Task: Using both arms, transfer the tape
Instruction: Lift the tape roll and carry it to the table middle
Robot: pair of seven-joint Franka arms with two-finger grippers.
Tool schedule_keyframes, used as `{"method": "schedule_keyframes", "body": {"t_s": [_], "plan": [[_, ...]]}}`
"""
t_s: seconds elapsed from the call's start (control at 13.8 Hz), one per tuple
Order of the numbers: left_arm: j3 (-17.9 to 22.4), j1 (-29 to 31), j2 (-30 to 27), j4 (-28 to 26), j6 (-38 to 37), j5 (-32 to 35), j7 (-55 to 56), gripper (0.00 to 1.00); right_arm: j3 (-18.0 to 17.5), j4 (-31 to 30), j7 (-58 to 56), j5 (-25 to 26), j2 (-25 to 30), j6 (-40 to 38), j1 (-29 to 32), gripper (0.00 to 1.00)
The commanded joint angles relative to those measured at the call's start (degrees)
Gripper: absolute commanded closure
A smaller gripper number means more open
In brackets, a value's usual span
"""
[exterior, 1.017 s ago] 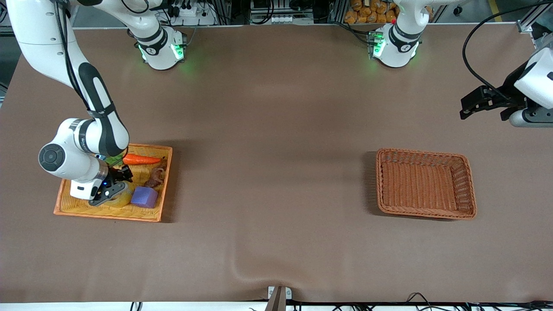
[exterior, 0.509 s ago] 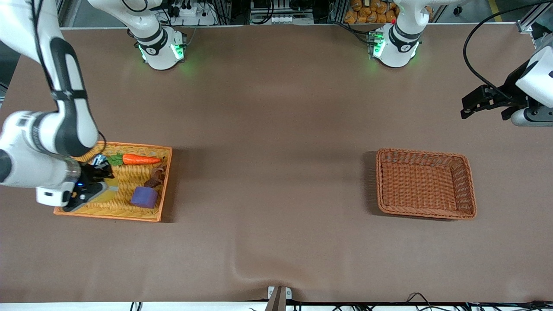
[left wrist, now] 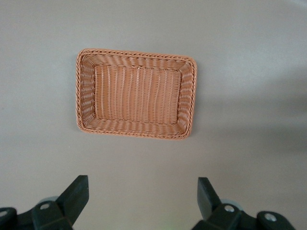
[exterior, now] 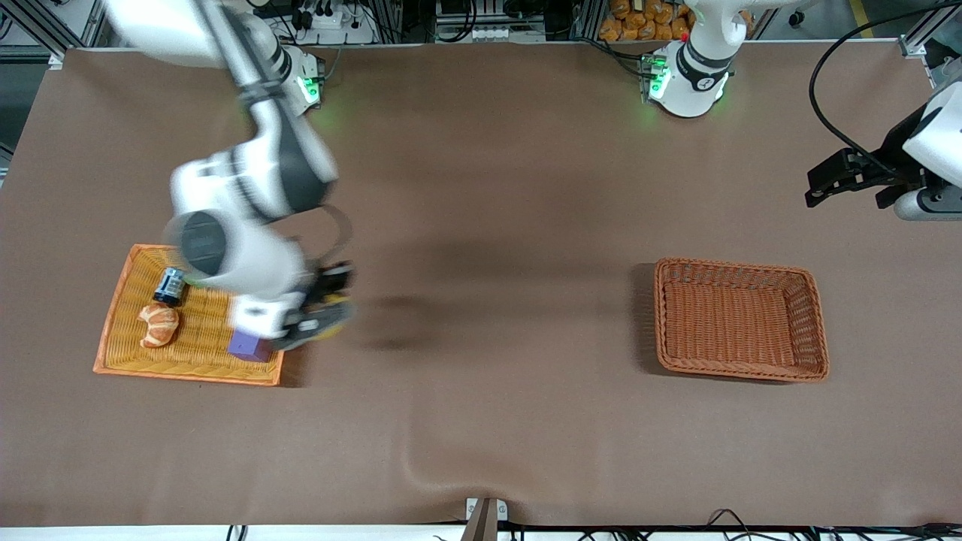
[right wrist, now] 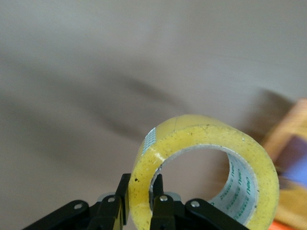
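tape (right wrist: 204, 167): held in air over surface (exterior: 481, 421) beside yellow tray's (exterior: 120, 300) edge | right pincer (right wrist: 139, 203) clamped across ring wall | judged light, stiff, slick; free rim suits handover | left pincer (left wrist: 139, 201) apart, waiting above brown basket (left wrist: 136, 93)

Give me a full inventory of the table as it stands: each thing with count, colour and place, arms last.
Roll of yellowish translucent packing tape: one, held in the air over the orange tray's edge toward the table's middle.
Flat orange wicker tray: one, at the right arm's end.
Orange-white croissant toy: one, in the tray.
Small dark cylinder with a pale band: one, in the tray, farther from the front camera than the croissant.
Purple block: one, in the tray, partly hidden by the arm.
Brown wicker basket: one, toward the left arm's end.
Right gripper: shut on the tape's wall.
Left gripper: open, waiting high above the basket.
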State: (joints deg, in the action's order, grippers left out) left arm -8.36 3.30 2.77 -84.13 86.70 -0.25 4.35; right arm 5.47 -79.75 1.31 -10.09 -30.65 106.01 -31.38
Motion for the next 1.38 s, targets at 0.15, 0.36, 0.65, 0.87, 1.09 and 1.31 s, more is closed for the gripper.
{"method": "schedule_keyframes", "body": {"t_s": [0.15, 0.36, 0.65, 0.87, 1.09, 1.31], "plan": [[0.01, 0.4, -0.74, -1.64, 0.66, -0.1, -0.57, 0.0, 0.51, 7.5, 30.87, -0.99, -13.28, 12.86, -15.08, 1.0], [0.01, 0.66, -0.57, -2.52, 1.63, -0.1, -0.57, 0.0, 0.95, 8.03, 44.47, -0.55, -17.78, 18.62, -20.38, 1.0], [-0.07, 1.1, -0.48, -3.58, 2.5, -0.1, -0.92, 0.0, 1.12, 8.38, 47.73, -0.55, -18.14, 17.31, -20.31, 0.15], [0.01, 1.1, -0.39, -4.28, 3.38, -0.1, -0.92, 0.0, 4.35, 7.51, 43.98, -0.02, -12.11, 8.72, -18.2, 0.0], [0.01, 1.01, -0.31, -5.16, 4.7, -0.19, -0.92, 0.0, 5.78, 6.63, 32.7, 0.16, -2.87, -0.35, -11.28, 0.0], [-0.07, 0.92, -0.22, -5.43, 4.88, -0.1, -0.83, 0.0, 6.04, 5.06, 31.83, 0.33, 1.45, -6.59, -5.02, 0.0]]}}
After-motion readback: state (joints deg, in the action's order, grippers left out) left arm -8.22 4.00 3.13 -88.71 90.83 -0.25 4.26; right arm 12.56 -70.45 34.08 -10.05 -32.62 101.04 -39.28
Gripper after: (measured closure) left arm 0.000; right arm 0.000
